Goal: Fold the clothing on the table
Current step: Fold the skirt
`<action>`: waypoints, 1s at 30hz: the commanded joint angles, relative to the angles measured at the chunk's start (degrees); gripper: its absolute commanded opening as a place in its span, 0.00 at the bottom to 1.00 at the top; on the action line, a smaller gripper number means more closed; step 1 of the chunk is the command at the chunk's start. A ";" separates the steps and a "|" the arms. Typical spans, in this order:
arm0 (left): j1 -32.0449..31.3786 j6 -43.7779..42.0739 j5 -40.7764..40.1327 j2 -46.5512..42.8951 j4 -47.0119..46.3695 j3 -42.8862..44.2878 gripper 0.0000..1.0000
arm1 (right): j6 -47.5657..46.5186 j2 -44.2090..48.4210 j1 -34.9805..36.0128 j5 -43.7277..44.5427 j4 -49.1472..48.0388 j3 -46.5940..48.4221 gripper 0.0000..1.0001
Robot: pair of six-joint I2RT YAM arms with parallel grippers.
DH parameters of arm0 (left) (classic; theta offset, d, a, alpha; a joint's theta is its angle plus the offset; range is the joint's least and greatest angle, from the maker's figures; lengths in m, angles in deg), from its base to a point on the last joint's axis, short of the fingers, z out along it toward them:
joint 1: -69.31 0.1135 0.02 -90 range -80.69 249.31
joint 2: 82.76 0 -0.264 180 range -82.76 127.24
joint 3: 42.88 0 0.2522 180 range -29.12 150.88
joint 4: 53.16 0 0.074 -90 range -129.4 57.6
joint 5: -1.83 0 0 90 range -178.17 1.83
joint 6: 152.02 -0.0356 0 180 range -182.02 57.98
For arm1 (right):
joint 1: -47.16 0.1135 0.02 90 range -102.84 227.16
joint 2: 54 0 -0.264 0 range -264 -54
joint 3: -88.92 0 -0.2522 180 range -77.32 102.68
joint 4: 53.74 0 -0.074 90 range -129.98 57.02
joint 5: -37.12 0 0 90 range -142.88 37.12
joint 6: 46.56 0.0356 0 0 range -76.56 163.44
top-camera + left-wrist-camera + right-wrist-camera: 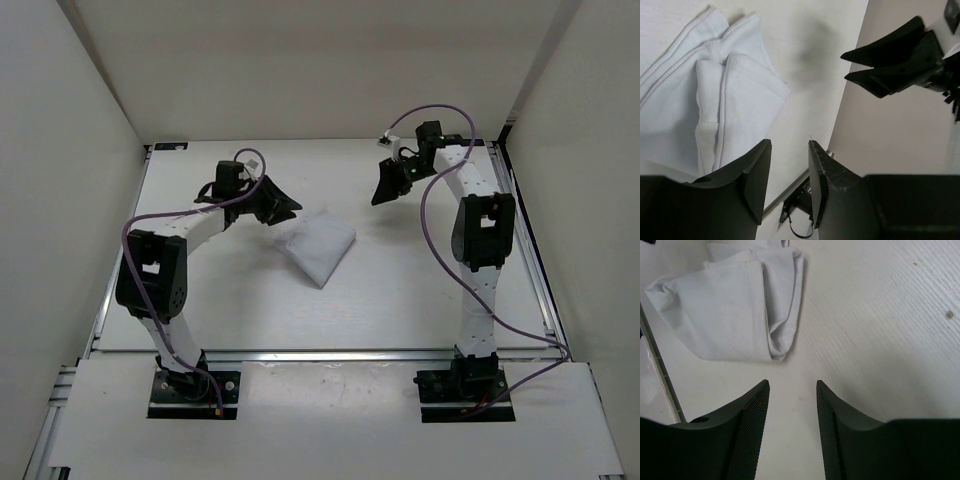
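The counter bears the clothing near its middle as a compact folded bundle, the left tool and right tool flanking it untouching, jaws parted and empty, and folding is not yet done.

One left arm, base at lower left of the overhead frame, elbow bent, forearm reaching right toward centre; its left gripper has jaws parted partway, holding nothing. One right arm, base at lower right, rising to upper right, wrist turned leftward; its right gripper points down-left, jaws parted partway, empty.
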 commanded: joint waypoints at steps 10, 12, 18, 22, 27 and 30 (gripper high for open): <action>-1.97 -17.60 -8.17 2.55 23.77 8.15 0.50 | -1.50 1.97 -2.36 -2.04 2.74 4.63 0.48; -1.71 -19.54 -10.12 3.43 25.98 8.59 0.50 | -1.58 2.32 -2.53 -1.87 3.35 4.98 0.47; 0.40 -21.48 -13.20 3.86 27.39 8.86 0.49 | -1.85 2.41 -3.41 -2.22 5.20 5.60 0.47; 1.01 -22.80 -12.75 6.32 28.62 11.58 0.48 | -2.20 2.32 -3.68 -1.60 5.29 6.22 0.48; 0.14 -21.05 -11.09 7.99 24.85 11.93 0.48 | -2.03 2.41 -4.12 -1.34 5.02 7.10 0.47; -0.65 -20.51 -10.47 9.57 23.87 12.63 0.48 | -2.11 2.41 -4.29 -0.90 5.55 7.01 0.47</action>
